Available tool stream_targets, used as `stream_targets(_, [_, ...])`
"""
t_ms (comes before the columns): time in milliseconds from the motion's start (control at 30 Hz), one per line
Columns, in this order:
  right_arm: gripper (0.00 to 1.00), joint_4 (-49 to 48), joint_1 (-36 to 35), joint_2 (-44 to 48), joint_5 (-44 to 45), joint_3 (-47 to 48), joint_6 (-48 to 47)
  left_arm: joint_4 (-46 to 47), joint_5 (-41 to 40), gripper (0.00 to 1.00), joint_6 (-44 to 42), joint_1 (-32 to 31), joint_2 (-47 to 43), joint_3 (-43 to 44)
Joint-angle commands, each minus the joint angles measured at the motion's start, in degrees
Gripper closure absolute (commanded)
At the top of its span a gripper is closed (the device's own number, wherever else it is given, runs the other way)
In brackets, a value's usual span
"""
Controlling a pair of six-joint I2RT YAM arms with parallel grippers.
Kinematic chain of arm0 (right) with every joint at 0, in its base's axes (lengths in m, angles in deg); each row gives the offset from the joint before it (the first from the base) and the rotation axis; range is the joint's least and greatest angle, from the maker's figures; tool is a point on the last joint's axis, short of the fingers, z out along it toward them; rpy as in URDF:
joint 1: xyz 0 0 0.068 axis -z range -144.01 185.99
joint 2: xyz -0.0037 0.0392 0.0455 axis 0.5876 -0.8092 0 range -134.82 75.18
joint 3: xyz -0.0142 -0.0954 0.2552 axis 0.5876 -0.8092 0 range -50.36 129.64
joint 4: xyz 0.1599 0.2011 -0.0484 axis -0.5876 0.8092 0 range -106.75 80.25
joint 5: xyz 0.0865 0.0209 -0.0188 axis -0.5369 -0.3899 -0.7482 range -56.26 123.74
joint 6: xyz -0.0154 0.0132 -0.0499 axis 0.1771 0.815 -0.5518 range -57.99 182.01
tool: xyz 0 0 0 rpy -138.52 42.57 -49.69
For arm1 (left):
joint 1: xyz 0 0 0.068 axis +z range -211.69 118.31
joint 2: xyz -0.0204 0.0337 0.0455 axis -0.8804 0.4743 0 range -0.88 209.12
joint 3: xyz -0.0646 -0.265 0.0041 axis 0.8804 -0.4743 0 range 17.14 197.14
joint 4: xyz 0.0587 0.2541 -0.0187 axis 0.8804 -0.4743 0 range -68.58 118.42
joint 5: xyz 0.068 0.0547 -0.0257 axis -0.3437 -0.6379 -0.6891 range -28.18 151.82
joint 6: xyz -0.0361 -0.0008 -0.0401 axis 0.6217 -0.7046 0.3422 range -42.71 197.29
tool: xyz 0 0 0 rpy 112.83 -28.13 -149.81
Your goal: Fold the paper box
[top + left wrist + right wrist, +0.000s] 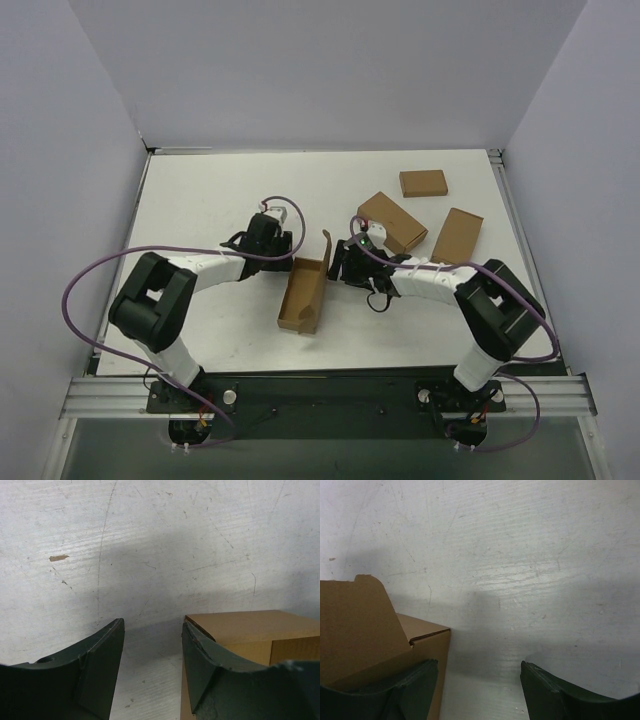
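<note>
The paper box [304, 292] is a brown, partly folded, open trough in the middle of the table, with one end flap standing up at its far end. My left gripper [287, 254] is open just left of that far end. In the left wrist view [152, 625] its right finger [205, 665] lies against the box's corner [260, 630]. My right gripper [339, 264] is open just right of the box. In the right wrist view [478, 664] its left finger [405, 690] is in front of the box wall and raised flap [365, 625]. Neither gripper holds anything.
Three smaller ready-made brown boxes lie at the back right: one far back [423, 183], one behind my right gripper [392, 222], one to its right [457, 236]. Purple cables loop over both arms. White walls enclose the table [200, 200].
</note>
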Motion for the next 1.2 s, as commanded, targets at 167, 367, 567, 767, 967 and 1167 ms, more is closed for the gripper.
stream_targets(167, [0.3,7.6,0.4,15.9,2.7,-8.6,-0.6,-3.4,-1.1,0.35,2.1,1.1,-13.4,-4.6])
stream_targets(367, [0.32,9.7,-4.2,25.9,4.5,-17.6,3.0,-3.9,-1.6,0.34,3.9,1.0,-22.1,-12.4])
stream_targets(567, [0.4,5.8,-16.1,31.8,11.4,-24.3,9.6,-5.2,-0.4,0.34,6.0,0.8,-31.0,-17.6])
stream_targets(767, [0.49,1.3,-28.2,31.7,18.0,-24.7,13.7,-10.5,6.4,0.3,7.6,1.9,-37.2,-12.1])
stream_targets(967, [0.51,-6.8,-35.7,23.5,19.6,-19.5,12.3,-17.0,14.3,0.28,2.5,5.4,-37.5,-1.0])
stream_targets(1167, [0.53,-7.4,-35.8,12.4,20.1,-12.1,13.1,-23.9,11.6,0.25,-7.4,6.7,-34.7,9.2])
